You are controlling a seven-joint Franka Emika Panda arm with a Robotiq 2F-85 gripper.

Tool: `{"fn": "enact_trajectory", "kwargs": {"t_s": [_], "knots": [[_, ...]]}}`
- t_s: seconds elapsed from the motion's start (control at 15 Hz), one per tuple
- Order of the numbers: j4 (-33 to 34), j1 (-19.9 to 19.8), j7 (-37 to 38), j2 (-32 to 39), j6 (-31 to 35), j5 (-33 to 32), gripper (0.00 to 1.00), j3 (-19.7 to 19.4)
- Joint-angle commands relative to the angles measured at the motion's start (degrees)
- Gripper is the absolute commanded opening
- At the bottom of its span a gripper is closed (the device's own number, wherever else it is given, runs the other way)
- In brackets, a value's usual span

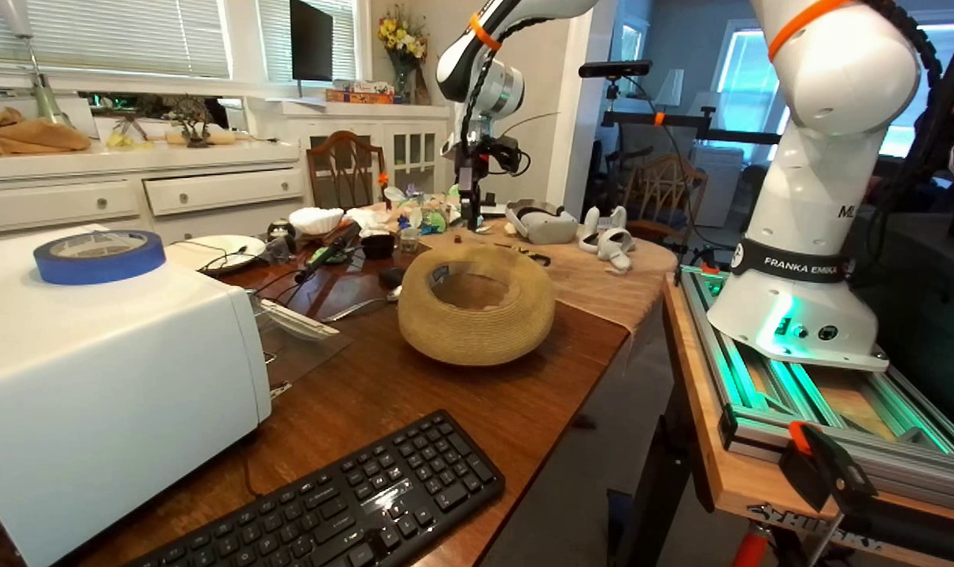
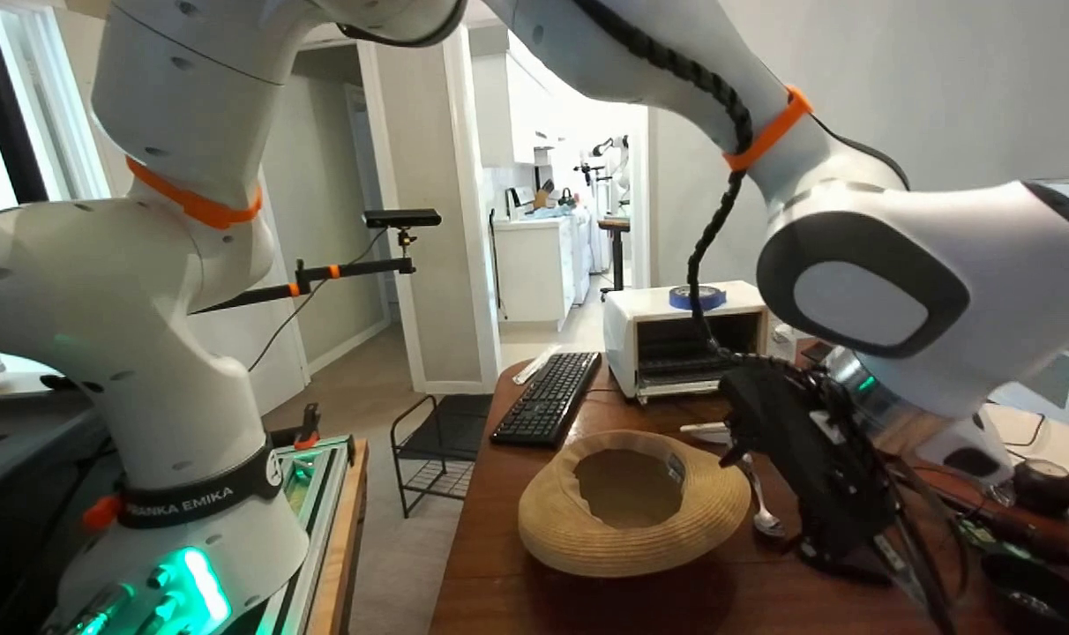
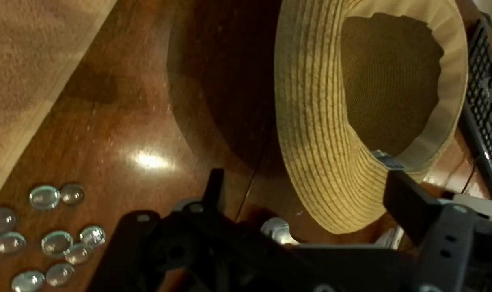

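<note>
A straw hat (image 3: 311,121) rests on the wooden table with its opening facing up, visible in both exterior views. In the wrist view my gripper (image 3: 307,176) is wide open, its two black fingers far apart. Part of the hat's brim shows in the gap between them, but nothing is gripped. The right finger overlaps the brim in that view; whether it touches cannot be told. In an exterior view the gripper (image 1: 471,216) appears beyond the hat, above the table. A metal spoon (image 2: 768,522) lies beside the hat, partly hidden by the gripper in the wrist view.
Several clear glass beads (image 3: 56,243) lie near a tan cloth (image 3: 35,52). A black keyboard (image 2: 548,399) and a white toaster oven (image 2: 621,339) topped with blue tape (image 1: 99,260) stand past the hat. A headset (image 1: 541,224) and a dark bowl (image 2: 1033,591) are also about.
</note>
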Motion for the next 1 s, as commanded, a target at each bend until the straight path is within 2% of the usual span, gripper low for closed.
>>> {"fn": "enact_trajectory", "kwargs": {"t_s": [0.0, 0.33, 0.47, 0.6, 0.67, 0.93], "knots": [[-7.59, 3.94, -0.45, -8.38, 9.49, -2.66, 1.00, 1.79], [-15.56, 11.66, 3.53, -15.57, 26.68, -7.92, 1.00, 4.36], [-18.39, 13.72, 8.40, -17.25, 36.30, -3.78, 1.00, 7.04], [-19.30, 15.34, 15.56, -17.85, 41.14, -0.62, 1.00, 9.80], [-16.15, 13.15, 11.35, -15.69, 37.10, -3.53, 1.00, 9.47], [-16.32, 13.17, 12.37, -15.90, 37.90, -3.62, 1.00, 10.28]]}}
